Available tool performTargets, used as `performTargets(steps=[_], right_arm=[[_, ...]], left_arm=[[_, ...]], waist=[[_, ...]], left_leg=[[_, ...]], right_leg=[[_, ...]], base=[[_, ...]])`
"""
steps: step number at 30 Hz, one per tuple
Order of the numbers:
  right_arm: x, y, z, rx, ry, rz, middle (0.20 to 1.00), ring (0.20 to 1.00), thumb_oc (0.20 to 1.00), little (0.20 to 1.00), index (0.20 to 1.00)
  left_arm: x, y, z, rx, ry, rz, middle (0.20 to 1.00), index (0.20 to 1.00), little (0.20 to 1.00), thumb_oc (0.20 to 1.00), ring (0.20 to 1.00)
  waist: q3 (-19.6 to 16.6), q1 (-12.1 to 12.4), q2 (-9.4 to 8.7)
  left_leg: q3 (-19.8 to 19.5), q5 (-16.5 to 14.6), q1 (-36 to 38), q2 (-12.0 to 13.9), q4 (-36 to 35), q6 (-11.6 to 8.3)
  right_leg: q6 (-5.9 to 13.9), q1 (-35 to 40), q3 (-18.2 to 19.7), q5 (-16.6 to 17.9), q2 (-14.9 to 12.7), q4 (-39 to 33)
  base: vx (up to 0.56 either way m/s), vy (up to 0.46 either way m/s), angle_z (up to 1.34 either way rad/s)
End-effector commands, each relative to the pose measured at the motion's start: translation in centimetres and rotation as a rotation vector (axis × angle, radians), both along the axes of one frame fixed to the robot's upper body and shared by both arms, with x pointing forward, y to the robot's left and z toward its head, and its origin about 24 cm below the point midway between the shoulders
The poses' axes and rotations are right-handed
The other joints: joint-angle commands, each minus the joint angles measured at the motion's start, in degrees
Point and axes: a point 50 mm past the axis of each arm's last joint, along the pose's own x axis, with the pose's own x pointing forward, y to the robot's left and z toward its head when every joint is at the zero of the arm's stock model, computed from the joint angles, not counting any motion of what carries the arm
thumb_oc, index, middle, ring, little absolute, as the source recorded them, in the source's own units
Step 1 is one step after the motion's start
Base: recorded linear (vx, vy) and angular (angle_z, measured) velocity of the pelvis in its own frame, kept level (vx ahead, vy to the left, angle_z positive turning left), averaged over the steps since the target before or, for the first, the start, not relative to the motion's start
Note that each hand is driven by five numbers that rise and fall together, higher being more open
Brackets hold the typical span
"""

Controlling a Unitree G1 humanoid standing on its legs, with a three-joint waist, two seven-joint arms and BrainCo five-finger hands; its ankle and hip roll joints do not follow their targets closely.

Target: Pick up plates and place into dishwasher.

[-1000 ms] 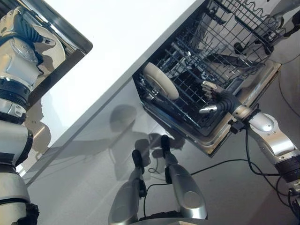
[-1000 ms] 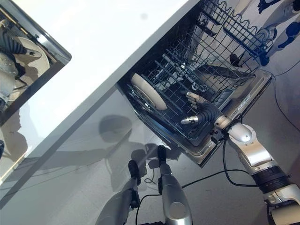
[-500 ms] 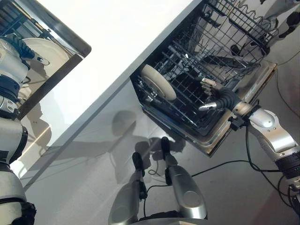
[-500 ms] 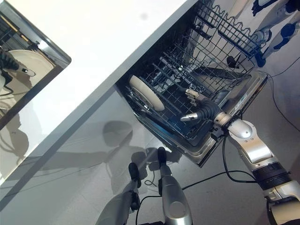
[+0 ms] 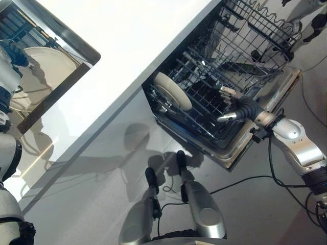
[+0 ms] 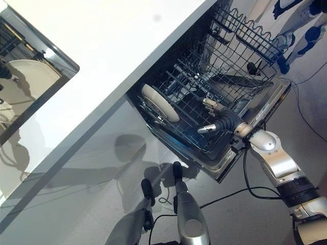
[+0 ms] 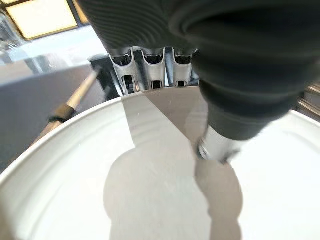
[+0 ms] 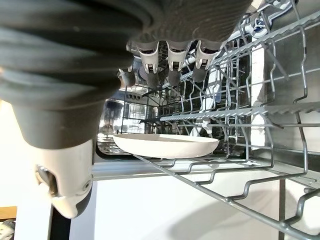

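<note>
I work from a white counter (image 5: 153, 41) that runs diagonally across the head views, with a steel sink (image 5: 61, 81) cut into it on my left and an open dishwasher (image 5: 265, 109) below its edge on my right, the lower wire rack drawn out over the lowered door. The lower rack (image 5: 204, 104) already carries one pale plate (image 5: 172, 91), standing on edge in the tines near the counter side. A second plate (image 5: 48, 64) lies in the sink, and this is the one I judge to be in hand. My left hand (image 7: 150, 75) sits on it: the wrist view has the fingers going over the far rim and the thumb (image 7: 217, 145) resting on the plate's (image 7: 100, 200) face, though I cannot tell whether the grip is closed, since the fingertips are hidden behind the rim. My right hand (image 5: 232, 104) hovers over the lower rack, fingers loosely spread and holding nothing, well apart from the loaded plate. To do this step well, I want the pinch firm on the rim before lifting, raise the plate clear of the sink wall, turn it upright on the way over, and slot it into free tines beside the first plate without knocking it
</note>
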Motion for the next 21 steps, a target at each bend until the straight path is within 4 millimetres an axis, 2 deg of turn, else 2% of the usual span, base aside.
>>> performTargets(steps=[1,15,19,21], right_arm=[[-0.7,-0.9,3.6,-0.050,-0.144,-0.004,1.000,1.000,1.000,1.000,1.000],[-1.1,-1.3,3.7,-0.052,-0.162,-0.007,1.000,1.000,1.000,1.000,1.000],[-1.1,-1.2,3.5,-0.048,-0.159,-0.005,1.000,1.000,1.000,1.000,1.000],[-1.3,-1.2,3.3,-0.045,-0.155,-0.003,1.000,1.000,1.000,1.000,1.000]], left_arm=[[-0.8,1.3,-2.8,-0.036,0.114,-0.002,0.200,0.200,0.200,0.200,0.200],[-0.2,0.3,-2.0,-0.093,-0.080,-0.121,0.200,0.200,0.200,0.200,0.200],[0.1,-0.4,-1.1,-0.121,-0.259,-0.165,0.200,0.200,0.200,0.200,0.200],[0.3,-1.0,0.1,-0.145,-0.404,-0.201,0.200,0.200,0.200,0.200,0.200]], waist=[[0.72,0.21,0.35],[0.72,0.69,0.38],[0.72,0.88,0.28],[0.70,0.87,0.16]], left_leg=[[-1.74,-5.61,-5.98,-0.49,7.31,0.04],[-1.99,-5.82,-5.79,-0.45,7.50,0.11],[-2.07,-6.10,-5.38,-0.44,7.62,0.17],[-2.05,-6.39,-4.87,-0.37,7.67,0.15]], right_leg=[[7.20,-2.55,-0.73,-8.16,-2.10,5.68],[7.25,-2.42,-0.76,-8.33,-2.15,6.02],[7.26,-1.98,-0.81,-8.47,-2.21,6.00],[7.27,-1.53,-0.82,-8.69,-2.23,6.05]], base=[[0.00,0.010,0.05],[0.00,0.000,0.05],[0.00,0.000,0.00],[0.01,-0.017,0.00]])
